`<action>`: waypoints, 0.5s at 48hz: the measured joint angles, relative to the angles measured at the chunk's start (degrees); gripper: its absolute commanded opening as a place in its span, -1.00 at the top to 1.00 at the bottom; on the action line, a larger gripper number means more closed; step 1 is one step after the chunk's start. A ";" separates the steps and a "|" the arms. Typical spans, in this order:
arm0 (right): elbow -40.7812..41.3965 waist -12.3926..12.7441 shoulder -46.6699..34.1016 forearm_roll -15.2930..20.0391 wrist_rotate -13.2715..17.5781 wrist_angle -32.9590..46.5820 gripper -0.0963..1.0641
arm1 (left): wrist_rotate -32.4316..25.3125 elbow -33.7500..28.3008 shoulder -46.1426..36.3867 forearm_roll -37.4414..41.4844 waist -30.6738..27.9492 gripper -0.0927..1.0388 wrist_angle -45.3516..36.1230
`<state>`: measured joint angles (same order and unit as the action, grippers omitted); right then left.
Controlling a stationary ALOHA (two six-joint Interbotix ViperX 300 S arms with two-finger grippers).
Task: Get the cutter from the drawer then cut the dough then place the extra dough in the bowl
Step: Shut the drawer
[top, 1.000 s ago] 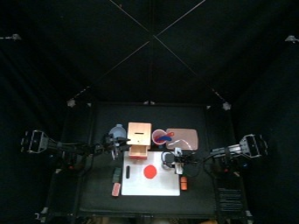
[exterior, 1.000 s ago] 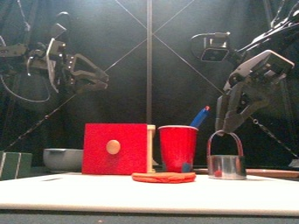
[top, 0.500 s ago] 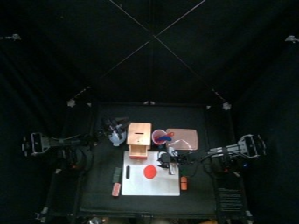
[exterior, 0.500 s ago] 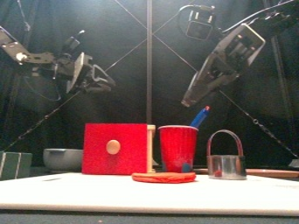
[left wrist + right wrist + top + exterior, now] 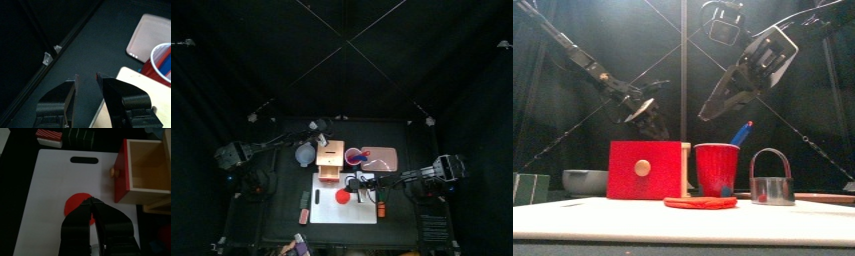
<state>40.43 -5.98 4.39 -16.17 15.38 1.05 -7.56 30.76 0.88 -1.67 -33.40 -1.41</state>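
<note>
The metal cutter (image 5: 772, 180) stands upright on the right part of the white board (image 5: 684, 222), free of both grippers; from above the cutter (image 5: 380, 207) sits by the board's right edge. The red dough (image 5: 700, 202) lies flat mid-board, also seen as dough (image 5: 77, 205) in the right wrist view. My right gripper (image 5: 710, 114) hangs high above the dough, shut and empty; its tips (image 5: 93, 204) meet over the dough's edge. The wooden box's red drawer (image 5: 121, 173) is pulled out and empty. My left gripper (image 5: 85, 80) is open, up behind the box (image 5: 331, 160).
A red cup (image 5: 716, 168) with a blue knife stands right of the box, the pink tray (image 5: 381, 157) just right of the cup. The blue-grey bowl (image 5: 305, 155) sits left of the box. A red-striped toy (image 5: 48, 134) and dark green blocks (image 5: 80, 134) lie off the board's grip-hole end.
The right gripper rose from the cutter, swung left over the dough and shut its jaws. The left arm swept toward the back, behind the box. The cutter stayed put.
</note>
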 measured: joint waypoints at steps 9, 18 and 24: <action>-3.43 -0.97 -4.57 -0.18 0.09 0.35 0.52 | -0.09 -6.50 5.89 4.92 -0.79 -0.22 -10.81; -8.44 -1.05 -10.63 -1.32 -0.18 -1.05 0.52 | -0.09 -8.70 7.56 6.68 -0.79 -0.16 -15.03; -12.48 -0.09 -15.47 -4.75 -0.09 -3.87 0.52 | -0.09 -8.70 7.56 6.77 -0.79 -0.16 -15.29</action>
<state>27.95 -6.06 -11.07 -20.92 15.29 -2.81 -7.65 22.06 8.44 5.10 -34.19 -16.70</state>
